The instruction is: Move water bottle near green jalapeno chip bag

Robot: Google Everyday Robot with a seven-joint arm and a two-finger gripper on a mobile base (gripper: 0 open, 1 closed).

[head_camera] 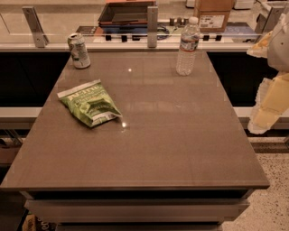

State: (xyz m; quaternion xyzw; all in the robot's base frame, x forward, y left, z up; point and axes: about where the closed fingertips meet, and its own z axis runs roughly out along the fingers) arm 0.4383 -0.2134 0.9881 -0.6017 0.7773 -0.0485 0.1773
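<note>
The water bottle (188, 46) stands upright at the far right of the brown table (171, 144); it is clear and ribbed, with a white cap and a white label band. The green jalapeno chip bag (90, 103) lies flat and crumpled on the left half of the table, well apart from the bottle. My gripper (264, 106) hangs at the right edge of the view, off the table's right side, to the right of the bottle and nearer the camera than it. It touches nothing.
A green-white drink can (79, 50) stands at the far left corner of the table. Behind the table runs a counter with a glass rail, metal posts (152, 26), a dark tray (126, 12) and a cardboard box (213, 14).
</note>
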